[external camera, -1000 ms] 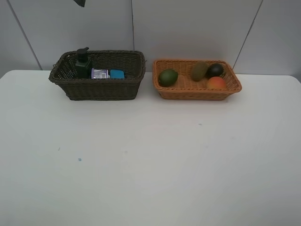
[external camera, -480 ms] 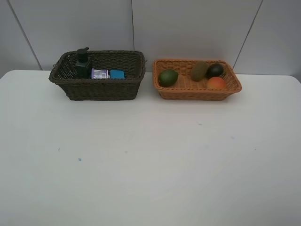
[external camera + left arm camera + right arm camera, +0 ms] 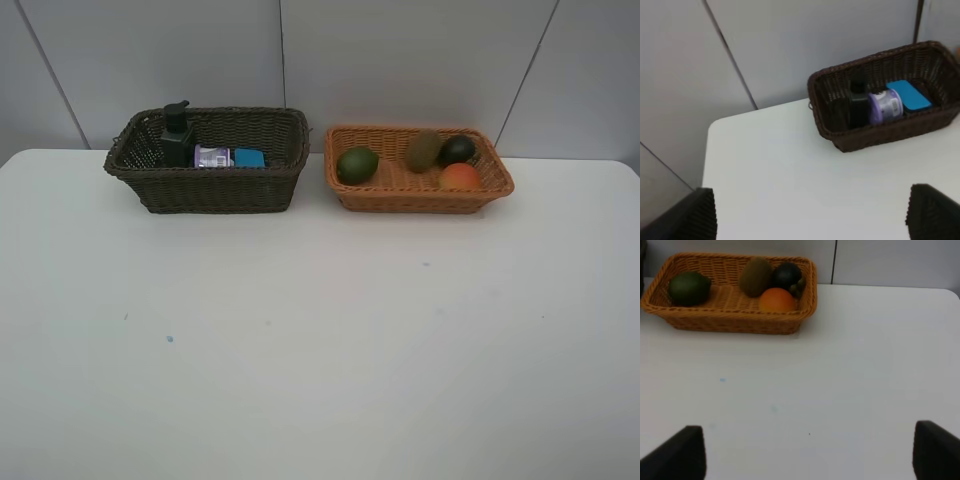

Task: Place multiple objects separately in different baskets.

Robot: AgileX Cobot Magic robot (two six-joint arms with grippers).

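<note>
At the back of the table, the dark brown basket [image 3: 215,190] holds a dark green pump bottle [image 3: 177,135], a purple-lidded tub [image 3: 213,156] and a blue eraser [image 3: 250,157]. To its right, the light orange basket [image 3: 410,198] contains a green lime [image 3: 357,164], a brown kiwi [image 3: 423,150], a dark mangosteen [image 3: 457,149] and an orange-red peach [image 3: 460,176]. Neither arm shows in the high view. My left gripper [image 3: 812,215] is open and empty, back from the dark basket [image 3: 880,135]. My right gripper [image 3: 810,452] is open and empty over bare table, short of the light basket [image 3: 730,322].
The white table [image 3: 320,330] has a few small blue specks [image 3: 169,339]. A grey panelled wall [image 3: 400,50] rises right behind both baskets. The table's left corner [image 3: 712,125] lies near the dark basket.
A dark part at the top edge of the high view one second ago has gone out of sight. The baskets and their contents have not moved.
</note>
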